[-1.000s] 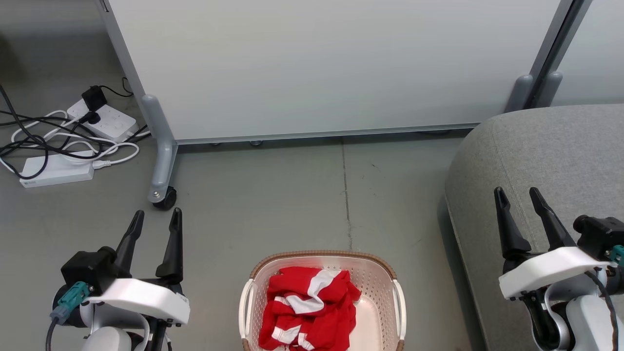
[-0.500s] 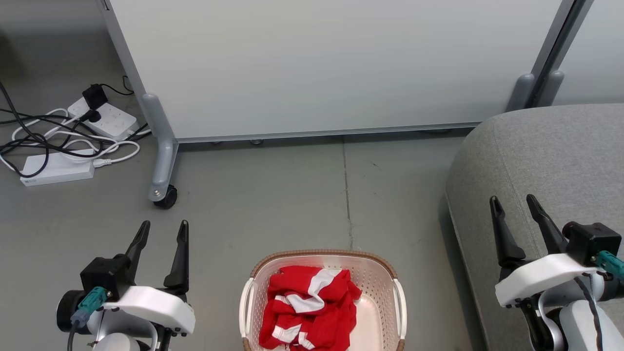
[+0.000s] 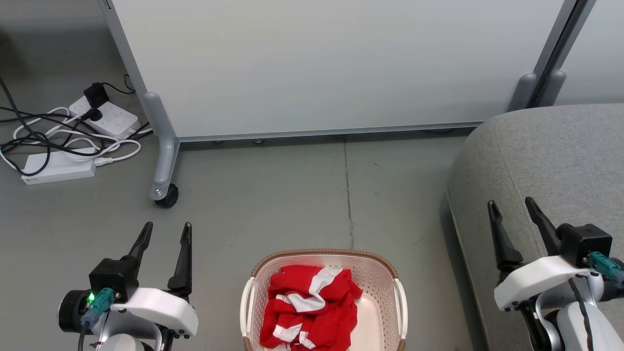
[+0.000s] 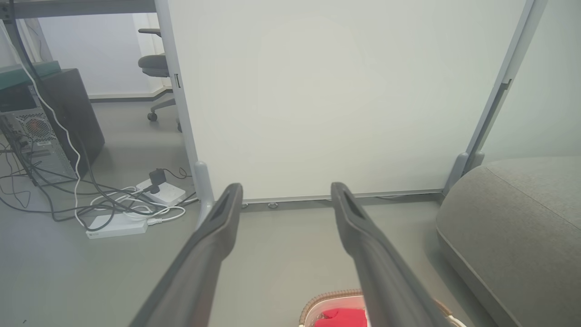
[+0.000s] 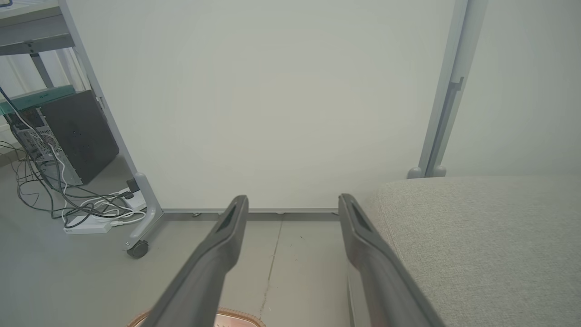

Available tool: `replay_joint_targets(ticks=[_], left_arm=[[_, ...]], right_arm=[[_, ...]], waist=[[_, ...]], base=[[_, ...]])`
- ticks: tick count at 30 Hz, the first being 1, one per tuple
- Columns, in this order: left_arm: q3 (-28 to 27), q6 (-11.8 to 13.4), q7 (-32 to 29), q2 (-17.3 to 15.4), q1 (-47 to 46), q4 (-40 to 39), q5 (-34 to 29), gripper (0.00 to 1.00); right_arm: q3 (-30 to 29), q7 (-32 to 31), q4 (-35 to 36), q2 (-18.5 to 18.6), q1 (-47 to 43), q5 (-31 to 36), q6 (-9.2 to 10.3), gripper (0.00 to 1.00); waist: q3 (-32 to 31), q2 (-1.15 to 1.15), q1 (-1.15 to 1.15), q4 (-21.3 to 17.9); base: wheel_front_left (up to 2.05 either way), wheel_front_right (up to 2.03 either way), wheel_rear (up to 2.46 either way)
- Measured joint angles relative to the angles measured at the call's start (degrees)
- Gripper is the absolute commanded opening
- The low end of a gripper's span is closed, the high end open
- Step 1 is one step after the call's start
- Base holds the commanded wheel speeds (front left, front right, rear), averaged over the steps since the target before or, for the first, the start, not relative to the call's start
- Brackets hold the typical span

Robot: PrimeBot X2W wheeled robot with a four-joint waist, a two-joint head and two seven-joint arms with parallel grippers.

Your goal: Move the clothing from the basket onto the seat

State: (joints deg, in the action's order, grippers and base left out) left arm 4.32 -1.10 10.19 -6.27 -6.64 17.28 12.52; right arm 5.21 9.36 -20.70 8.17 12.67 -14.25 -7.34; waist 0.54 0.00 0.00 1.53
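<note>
right now we are holding both tools spread wide and empty. the left tool (image 3: 167, 226) is hovering over the floor (image 3: 273, 195) to the left of the basket (image 3: 322, 254), and the right tool (image 3: 510, 203) is hanging over the near edge of the seat (image 3: 551, 156). the clothing (image 3: 308, 307) is lying bunched in the left and middle of the basket, which is sitting on the floor between our arms, near the seat's rounded corner.

we are weighing what could go wrong from here. the basket is sitting at the very bottom of our head view, so in reaching down we are risking losing sight of the pile. we could also be pinching the perforated wall or a handle along with the fabric and dragging the whole basket up. the garments are looking tangled, so a shallow pinch is likely catching a single fold, leaving a sleeve trailing to snag on the woven rim or drop short of the seat. the right arm is working close to the upholstery, so a careless swing is risking a bump against the seat's side. the power strip (image 3: 58, 169) is lying well apart to the left, so we are counting it a minor worry.
</note>
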Motion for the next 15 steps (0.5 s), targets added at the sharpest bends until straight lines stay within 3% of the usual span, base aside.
replay_joint_targets(ticks=[15], left_arm=[[0.5,1.4,1.0,0.0,0.0,0.2,-3.8,1.00]], right_arm=[[-0.4,1.3,-0.3,-0.1,0.0,1.0,-0.08,1.00]], waist=[[0.1,0.00,0.00,0.3]], base=[[0.00,0.00,0.00]])
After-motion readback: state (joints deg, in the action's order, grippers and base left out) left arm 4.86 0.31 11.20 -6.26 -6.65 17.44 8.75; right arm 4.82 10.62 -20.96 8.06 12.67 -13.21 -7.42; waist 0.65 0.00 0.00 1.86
